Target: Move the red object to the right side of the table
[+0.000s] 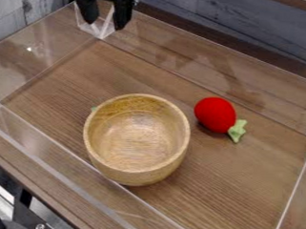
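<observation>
The red object (217, 113), a small rounded strawberry toy with a green leafy tip, lies on the brown wood-grain table (144, 73), toward its right half. My gripper (102, 24) hangs at the far left corner, well away from the strawberry. Its dark fingers stand apart with nothing between them, so it is open. The upper part of the gripper is cut off by the top edge of the camera view.
A tan wooden bowl (137, 139) stands left of the strawberry, near the front. Low clear acrylic walls (44, 174) edge the tabletop on all sides.
</observation>
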Controlling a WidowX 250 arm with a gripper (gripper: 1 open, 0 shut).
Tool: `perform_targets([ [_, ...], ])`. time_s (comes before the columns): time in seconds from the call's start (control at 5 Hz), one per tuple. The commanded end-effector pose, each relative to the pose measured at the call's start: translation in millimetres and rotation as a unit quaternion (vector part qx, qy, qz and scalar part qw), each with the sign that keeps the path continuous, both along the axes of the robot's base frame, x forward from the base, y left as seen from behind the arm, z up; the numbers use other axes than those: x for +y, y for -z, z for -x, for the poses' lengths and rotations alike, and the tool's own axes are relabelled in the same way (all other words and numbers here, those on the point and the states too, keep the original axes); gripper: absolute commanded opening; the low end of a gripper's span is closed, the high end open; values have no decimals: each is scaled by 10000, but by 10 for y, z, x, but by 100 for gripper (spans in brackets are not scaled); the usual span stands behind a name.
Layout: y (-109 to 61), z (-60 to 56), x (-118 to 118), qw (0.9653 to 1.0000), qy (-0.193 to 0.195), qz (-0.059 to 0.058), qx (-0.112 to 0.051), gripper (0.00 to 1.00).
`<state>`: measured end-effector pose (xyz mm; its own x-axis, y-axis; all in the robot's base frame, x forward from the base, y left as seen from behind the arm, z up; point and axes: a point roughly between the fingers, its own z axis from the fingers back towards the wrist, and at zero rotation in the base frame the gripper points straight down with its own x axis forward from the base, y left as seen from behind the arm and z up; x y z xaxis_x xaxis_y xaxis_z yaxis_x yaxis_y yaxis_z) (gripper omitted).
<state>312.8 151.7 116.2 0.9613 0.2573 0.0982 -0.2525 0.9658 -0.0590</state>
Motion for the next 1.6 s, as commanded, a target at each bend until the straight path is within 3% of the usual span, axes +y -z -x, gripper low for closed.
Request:
perform_targets([
  [0.0, -283, 43, -50, 9994, -11, -117, -314, 100],
  [0.8, -406, 123, -364, 9992, 263, 3, -286, 100],
  [1.2, -414, 44, -367, 9989, 419, 10, -230, 100],
  [1.4, -485, -9, -364, 9973, 712, 70, -186, 100],
])
